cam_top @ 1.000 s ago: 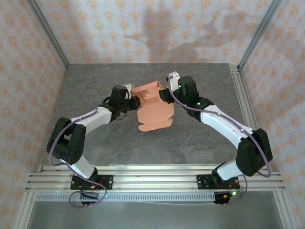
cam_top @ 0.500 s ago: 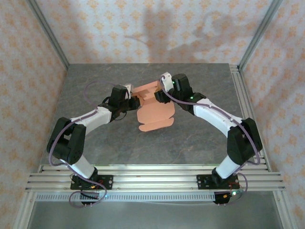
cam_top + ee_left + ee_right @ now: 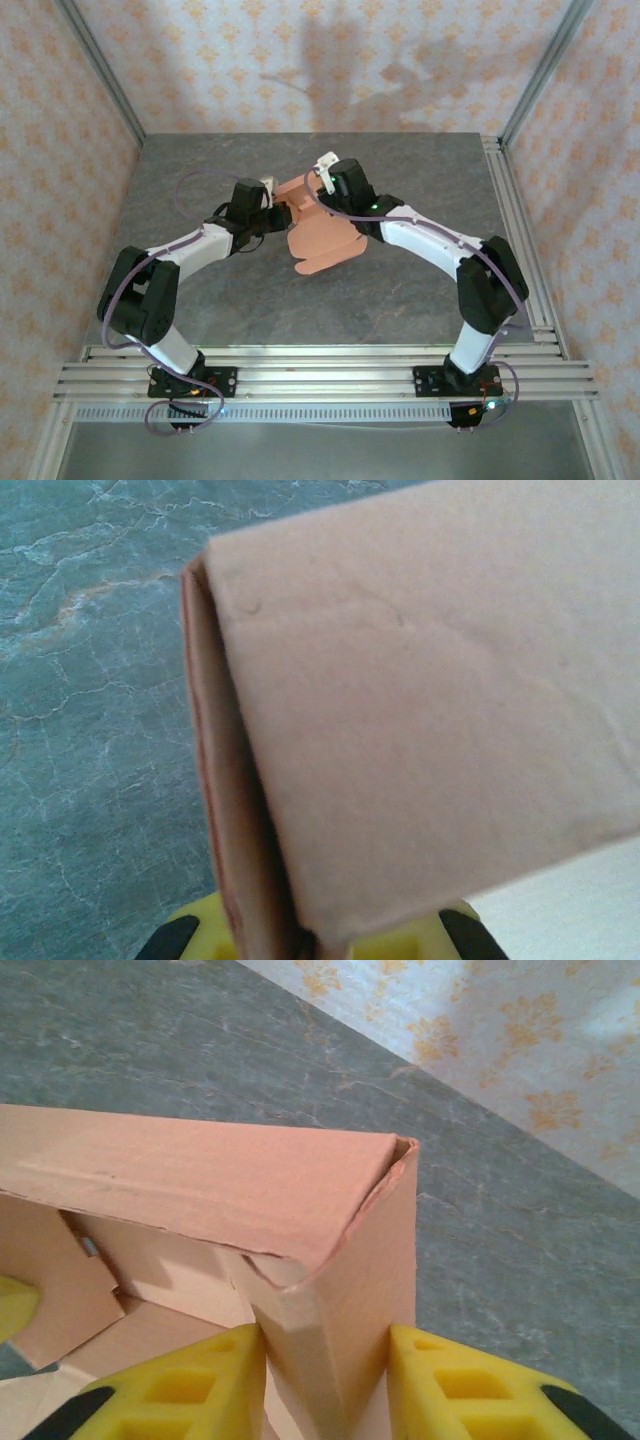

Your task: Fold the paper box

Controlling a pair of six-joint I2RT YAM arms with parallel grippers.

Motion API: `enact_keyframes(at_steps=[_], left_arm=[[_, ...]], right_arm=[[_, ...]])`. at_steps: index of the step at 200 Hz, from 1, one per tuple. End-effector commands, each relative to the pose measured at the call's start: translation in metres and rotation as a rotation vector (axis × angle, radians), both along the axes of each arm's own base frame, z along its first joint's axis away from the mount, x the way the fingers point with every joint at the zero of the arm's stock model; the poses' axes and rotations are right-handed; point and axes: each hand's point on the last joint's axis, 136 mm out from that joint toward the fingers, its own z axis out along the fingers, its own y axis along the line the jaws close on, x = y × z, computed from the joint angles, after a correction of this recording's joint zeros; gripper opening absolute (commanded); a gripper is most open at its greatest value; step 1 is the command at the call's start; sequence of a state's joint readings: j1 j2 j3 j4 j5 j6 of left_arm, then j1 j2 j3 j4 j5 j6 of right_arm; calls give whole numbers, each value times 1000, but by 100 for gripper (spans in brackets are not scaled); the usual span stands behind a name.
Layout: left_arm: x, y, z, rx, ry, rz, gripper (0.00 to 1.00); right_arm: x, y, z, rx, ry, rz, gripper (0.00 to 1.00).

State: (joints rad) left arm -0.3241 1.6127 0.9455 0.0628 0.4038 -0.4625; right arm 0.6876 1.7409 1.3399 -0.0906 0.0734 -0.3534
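Left fingers [image 3: 395, 948] shut thin on a wall of the paper box [image 3: 325, 245], the card pinched edge-on between the yellow pads. Right fingers [image 3: 450, 1385] narrowly parted, one pad against each face of a raised corner wall, gripping it; a folded top edge overhangs that corner. Box half-formed: walls up at its far end between the two wrists, a rounded flap lying flat toward the near side. It sits around the middle of the grey marbled surface [image 3: 420, 290], slightly far of centre. Patterned wallpaper [image 3: 300, 60] behind and on both sides.
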Motion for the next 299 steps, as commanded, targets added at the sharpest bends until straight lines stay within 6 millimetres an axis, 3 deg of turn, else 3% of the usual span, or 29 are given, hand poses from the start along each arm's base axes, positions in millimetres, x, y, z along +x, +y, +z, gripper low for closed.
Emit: enact_keyframes(at_steps=[1, 88, 135, 160, 227, 263, 277, 299], left_arm=[[4, -7, 37, -32, -105, -33, 0], [3, -7, 36, -33, -103, -32, 0], [2, -6, 36, -33, -101, -30, 0], [2, -6, 36, -37, -103, -28, 0], [0, -5, 37, -39, -104, -25, 0], [-2, -5, 38, -38, -104, -27, 0], [-3, -4, 39, -38, -106, -25, 0], [-4, -4, 40, -37, -107, -26, 0]], right_arm=[[6, 3, 0, -81, -50, -46, 32], [14, -2, -6, -207, -144, -174, 10], [14, -1, -11, -202, -112, -161, 22], [16, -1, -14, -213, -109, -161, 22], [22, -2, -17, -303, -168, -215, 0], [24, -4, -17, -368, -226, -269, 0], [24, -3, -19, -363, -220, -259, 17], [23, 0, -26, -340, -202, -240, 23]])
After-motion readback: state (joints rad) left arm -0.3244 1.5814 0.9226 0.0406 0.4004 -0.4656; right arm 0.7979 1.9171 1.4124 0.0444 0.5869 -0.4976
